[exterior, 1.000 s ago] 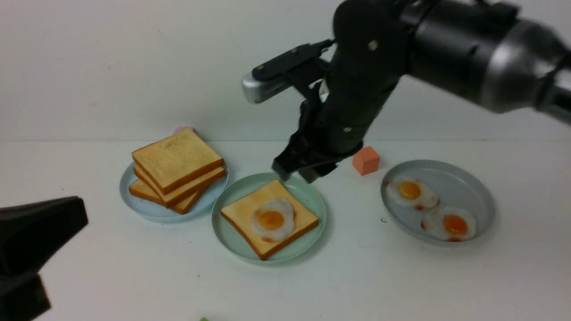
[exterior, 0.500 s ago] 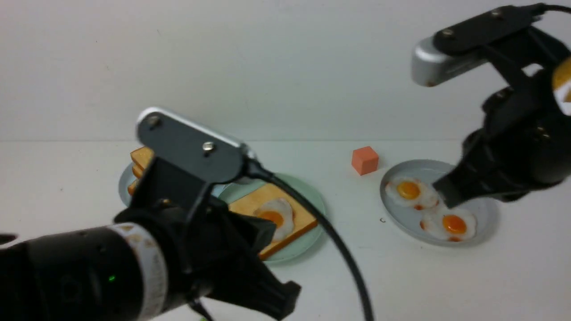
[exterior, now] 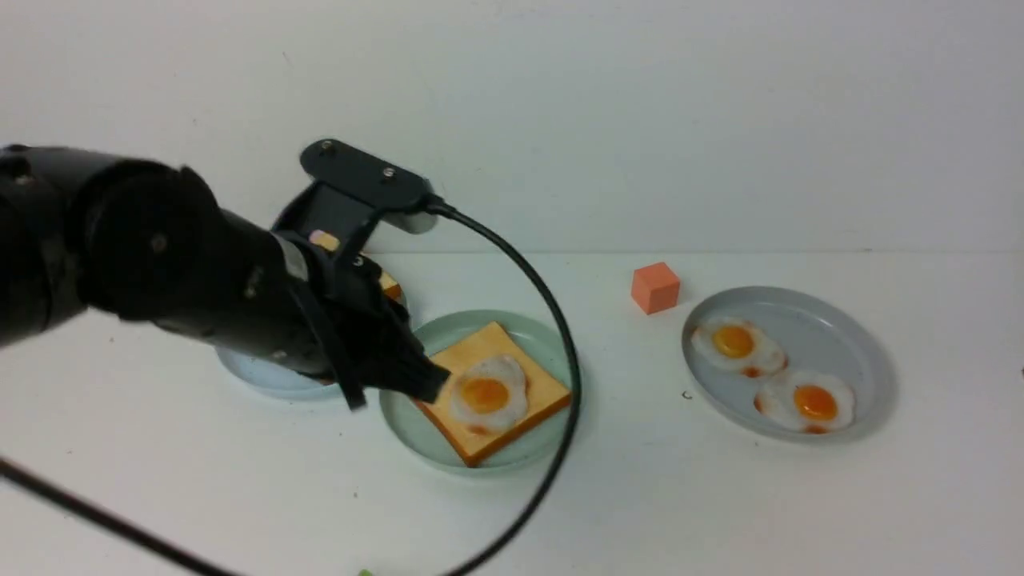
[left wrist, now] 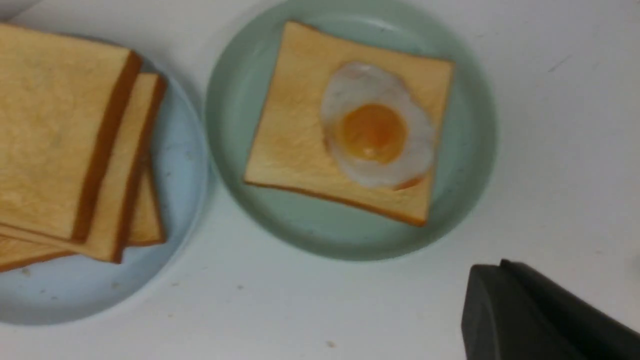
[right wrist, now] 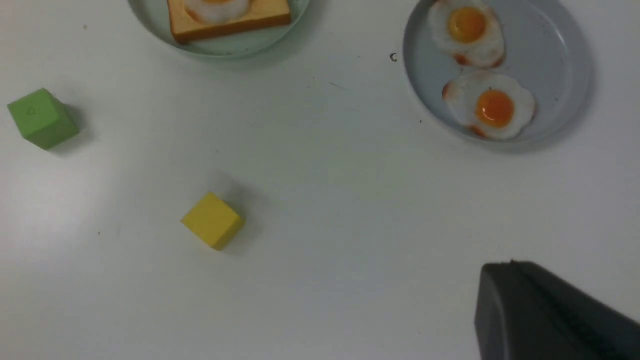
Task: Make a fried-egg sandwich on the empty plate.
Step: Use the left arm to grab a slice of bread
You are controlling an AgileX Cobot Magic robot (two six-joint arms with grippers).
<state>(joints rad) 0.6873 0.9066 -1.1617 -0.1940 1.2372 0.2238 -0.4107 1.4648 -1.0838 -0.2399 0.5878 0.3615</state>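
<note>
The round, shallow, pale mint-green plate (exterior: 416, 428) has a low raised rim. One square golden toast slice (exterior: 480, 346) with an orange-brown crust lies flat inside it, one corner toward the robot. A flat white fried egg (exterior: 486, 394) rests on the slice, orange yolk exposed.

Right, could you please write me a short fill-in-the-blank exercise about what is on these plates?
1. The grey plate holds ___ fried eggs.
2. On the mint-green plate, the toast slice carries one fried ___.
3. The cube behind the plates is ___.
Missing words: two; egg; orange.
</note>
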